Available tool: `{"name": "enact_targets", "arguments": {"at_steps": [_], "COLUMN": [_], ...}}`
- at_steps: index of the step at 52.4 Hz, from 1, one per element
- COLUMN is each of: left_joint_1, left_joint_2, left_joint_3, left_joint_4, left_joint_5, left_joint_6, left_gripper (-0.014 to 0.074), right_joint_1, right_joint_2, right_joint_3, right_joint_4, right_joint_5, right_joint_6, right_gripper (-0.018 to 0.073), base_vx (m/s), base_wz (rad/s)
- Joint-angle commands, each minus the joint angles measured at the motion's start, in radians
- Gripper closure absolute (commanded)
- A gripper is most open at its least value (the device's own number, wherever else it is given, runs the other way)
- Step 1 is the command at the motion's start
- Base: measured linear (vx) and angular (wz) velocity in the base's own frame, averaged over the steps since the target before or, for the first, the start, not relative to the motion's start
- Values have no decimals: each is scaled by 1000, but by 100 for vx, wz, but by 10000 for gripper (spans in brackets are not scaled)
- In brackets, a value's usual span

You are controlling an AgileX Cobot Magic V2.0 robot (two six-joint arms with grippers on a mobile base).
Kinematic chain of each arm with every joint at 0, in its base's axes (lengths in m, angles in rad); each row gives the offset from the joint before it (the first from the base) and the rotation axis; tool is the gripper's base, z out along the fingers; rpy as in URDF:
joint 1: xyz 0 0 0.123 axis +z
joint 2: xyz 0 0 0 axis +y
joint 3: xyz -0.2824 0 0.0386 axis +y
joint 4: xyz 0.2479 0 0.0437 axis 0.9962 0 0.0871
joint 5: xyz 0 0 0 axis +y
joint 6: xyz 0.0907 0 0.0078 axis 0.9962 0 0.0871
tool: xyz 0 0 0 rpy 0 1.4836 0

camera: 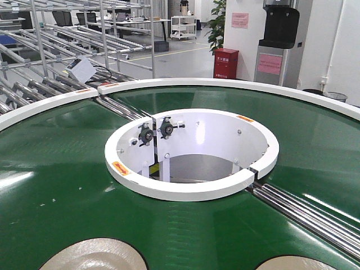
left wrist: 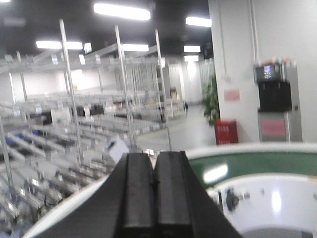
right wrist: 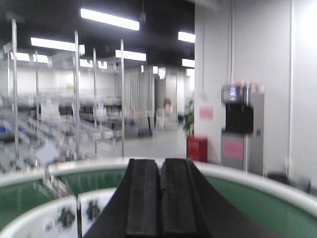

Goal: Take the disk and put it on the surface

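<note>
Two pale cream disks lie on the green conveyor belt [camera: 56, 169] at the bottom edge of the front view, one at the left [camera: 95, 256] and one at the right [camera: 295, 264], both cut off by the frame. The surface is in view. Neither gripper appears in the front view. In the left wrist view my left gripper [left wrist: 155, 166] is shut, its black pads pressed together with nothing between them, raised and facing the racks. My right gripper [right wrist: 160, 171] is likewise shut and empty, held above the belt.
A white inner ring [camera: 185, 194] surrounds the belt's central hole. Steel rollers [camera: 309, 216] cross the belt at the right and at the upper left [camera: 121, 109]. Metal racks [camera: 56, 39] stand beyond the belt. A red cabinet [camera: 226, 63] and a dispenser [camera: 278, 34] stand by the wall.
</note>
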Motion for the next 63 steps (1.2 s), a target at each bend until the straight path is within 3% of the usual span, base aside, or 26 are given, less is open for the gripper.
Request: {"name": "enact_targets", "arguments": {"at_steps": [1,17,26,32,41,47,51,57,58,63], "left_joint_1": [-7,-7,-7,-7,-7,-7,-7,-7,-7,-7], "left_joint_2": [82,173,173,174,191,203,206,208,214,218], "left_joint_3": [-48,-48,-48,-48,-48,-48,-48,-48,-48,-49], "left_joint_4": [-9,-9,-9,-9,-9,-9,-9,-16,-77,-139], "left_joint_5": [-88,-75,-74,-58,-6,18,16,5,48,158], "left_joint_6": [-10,-14,-14,-14,-13,-13,-14,-22,-69,-67], "left_gripper": [596,570,489,371,99,-64,-119,-128,-106,-64], "right_joint_1": [-3,-3,-3,-3,-3,-3,-3,-3,-3,-3], "right_joint_2": [88,191,191,191,191,191,191,191,191,191], "right_joint_3": [-35,-35,-35,-35,-35,-35,-35,-35,-35,-35], "right_joint_4": [0,0,0,0,0,-2,-2,-2,-1,0], "right_joint_5": [-57,34,76,100,116,113,113,114,115,115], "right_joint_6": [3,8,8,8,8,7,8,8,8,8], "right_gripper": [568,557,469,315,-15,-171,-169,-155,-129,-91], "base_vx": [0,0,0,0,0,0,0,0,0,0], "base_wz": [0,0,0,0,0,0,0,0,0,0]}}
